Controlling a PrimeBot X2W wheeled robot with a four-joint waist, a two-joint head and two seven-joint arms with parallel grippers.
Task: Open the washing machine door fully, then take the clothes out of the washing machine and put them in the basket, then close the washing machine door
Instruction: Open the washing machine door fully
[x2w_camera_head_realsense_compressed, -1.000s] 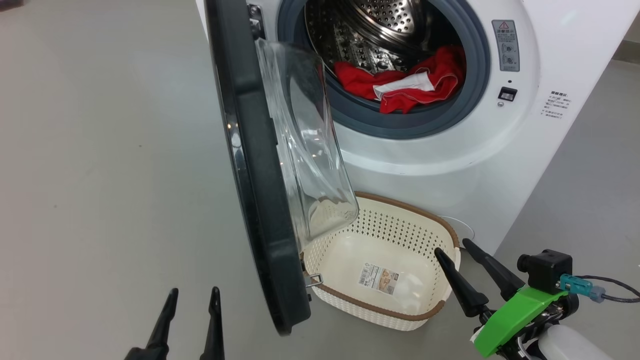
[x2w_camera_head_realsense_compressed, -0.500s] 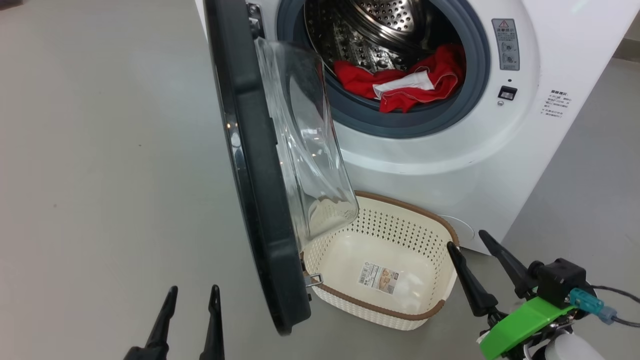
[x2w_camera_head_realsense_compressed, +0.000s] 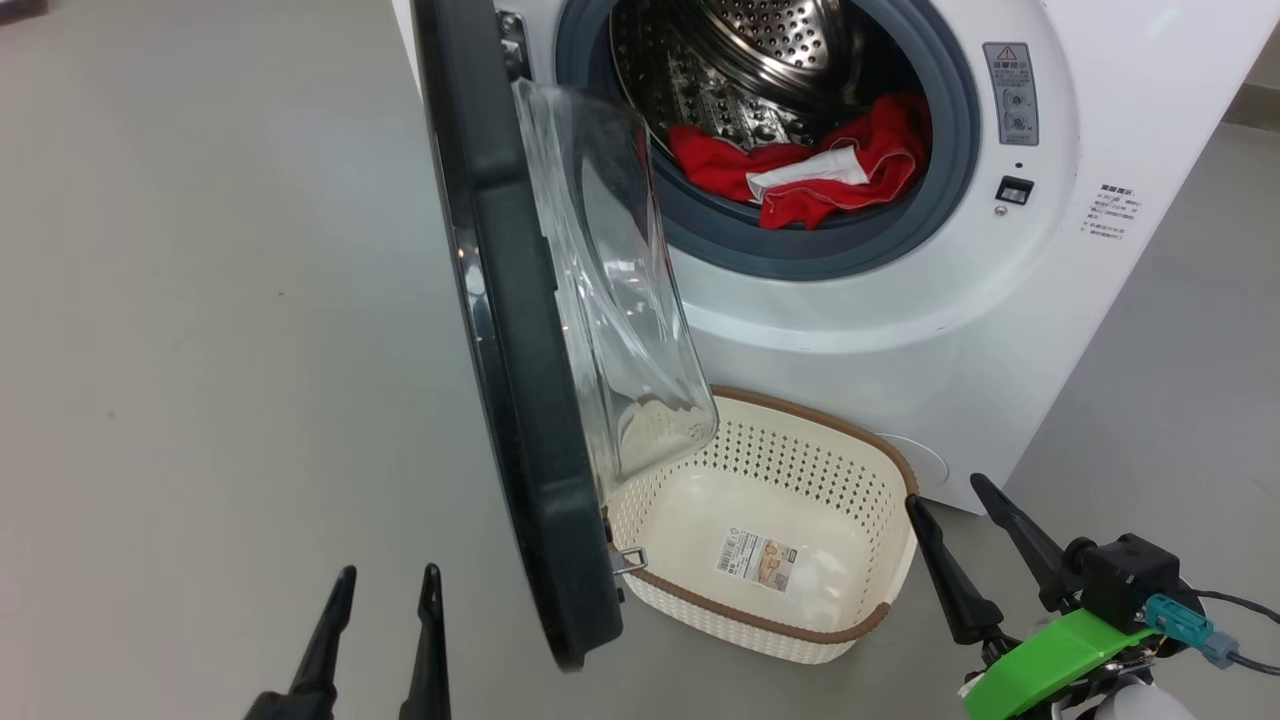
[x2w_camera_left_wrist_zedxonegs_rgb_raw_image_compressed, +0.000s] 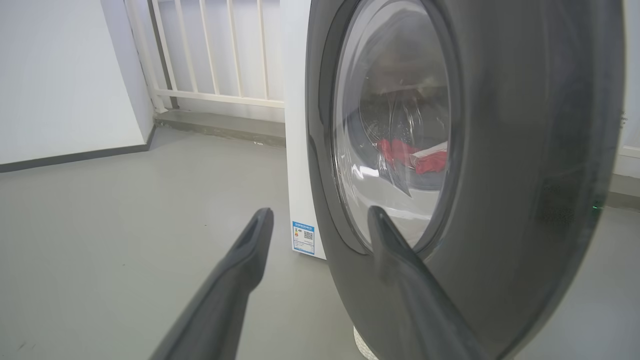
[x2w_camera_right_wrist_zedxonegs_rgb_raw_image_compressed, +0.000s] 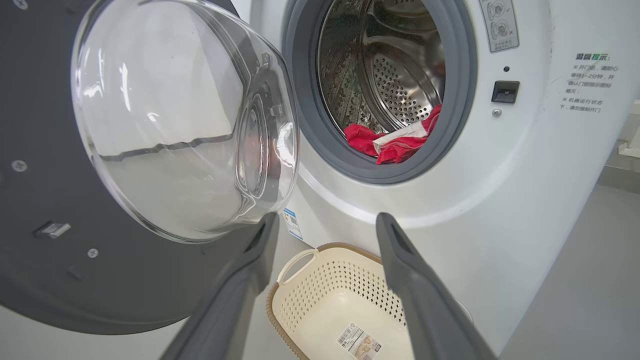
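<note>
Clothes, head view: the red-and-white clothes lie bunched at the front of the steel drum, inside the washing machine.
Door, head view: the door stands swung out to the left, seen nearly edge-on.
Basket, head view: the basket sits on the floor just before the washing machine, its label sticker showing.
Grippers, head view: the left gripper is low over the floor. The right gripper is just beside the basket's right end. Both are spread wide and hold nothing.
Left wrist view: the door's outer face is close ahead. One finger overlaps its black rim (whether they touch, I cannot tell). The clothes show red through the glass.
Right wrist view: spread, empty fingers frame the basket below. The clothes rest at the drum's lower edge, and the door's glass bowl bulges at the left.
</note>
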